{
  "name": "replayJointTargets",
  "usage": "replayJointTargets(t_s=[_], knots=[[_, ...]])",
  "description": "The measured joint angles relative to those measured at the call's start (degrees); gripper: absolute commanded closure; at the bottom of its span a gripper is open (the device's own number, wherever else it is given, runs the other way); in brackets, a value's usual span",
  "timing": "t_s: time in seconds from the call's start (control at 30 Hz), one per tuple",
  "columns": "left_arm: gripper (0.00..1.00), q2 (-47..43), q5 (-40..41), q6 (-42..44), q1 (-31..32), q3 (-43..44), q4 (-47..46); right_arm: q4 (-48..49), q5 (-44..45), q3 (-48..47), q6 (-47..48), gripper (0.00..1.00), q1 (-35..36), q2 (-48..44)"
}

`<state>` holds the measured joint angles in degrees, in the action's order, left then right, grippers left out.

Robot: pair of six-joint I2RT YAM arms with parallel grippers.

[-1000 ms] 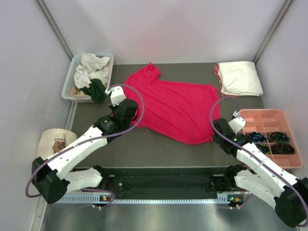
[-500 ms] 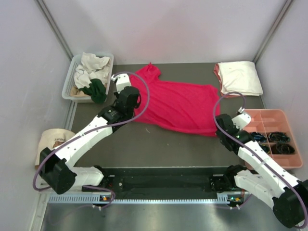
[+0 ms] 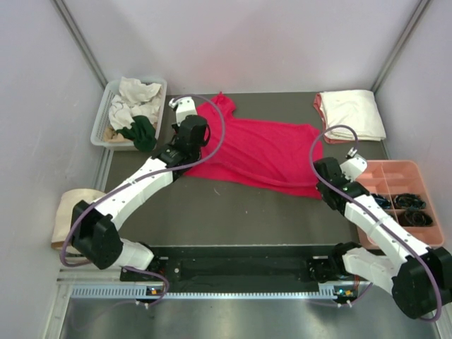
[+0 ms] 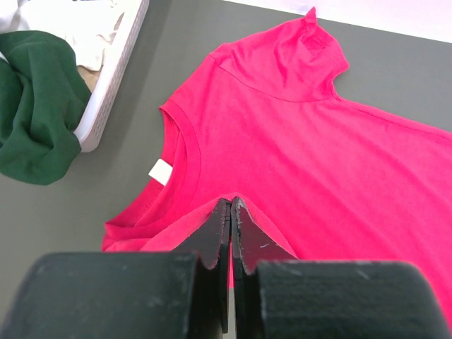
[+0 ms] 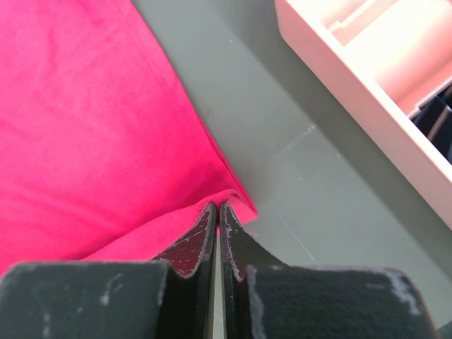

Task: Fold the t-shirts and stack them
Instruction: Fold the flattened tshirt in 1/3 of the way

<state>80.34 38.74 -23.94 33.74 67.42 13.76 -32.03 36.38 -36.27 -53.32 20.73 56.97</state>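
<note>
The crimson-red t-shirt (image 3: 261,152) lies spread across the middle of the dark table, its near edge held up. My left gripper (image 3: 189,134) is shut on its near-left edge, close to the neck and white label (image 4: 159,171); the pinched cloth (image 4: 296,134) rises over the fingertips. My right gripper (image 3: 323,173) is shut on the shirt's near-right corner (image 5: 233,201). A folded cream-white t-shirt (image 3: 351,113) with a salmon-pink one under it lies at the back right. Crumpled cream-white and dark green (image 3: 140,132) t-shirts fill the white basket.
The white basket (image 3: 99,127) stands at the back left, its wall in the left wrist view (image 4: 116,67). A pink divided tray (image 3: 381,173) with dark small items stands at the right, its wall (image 5: 353,106) beside the right gripper. A beige fabric bag (image 3: 74,212) lies at the left edge.
Both grippers have carried the shirt's near edge away from me toward the back, so a near strip is now starting to fold over and the shirt looks narrower. The left arm stretched furthest.
</note>
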Motion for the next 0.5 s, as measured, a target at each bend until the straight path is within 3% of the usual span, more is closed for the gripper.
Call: replayJointTargets(t_s=[0.5], knots=[[1.00, 5.7, -0.4, 1.4, -2.2, 4.5, -1.9, 6.2, -0.5, -6.7, 3.4, 1.00, -2.4, 12.5]])
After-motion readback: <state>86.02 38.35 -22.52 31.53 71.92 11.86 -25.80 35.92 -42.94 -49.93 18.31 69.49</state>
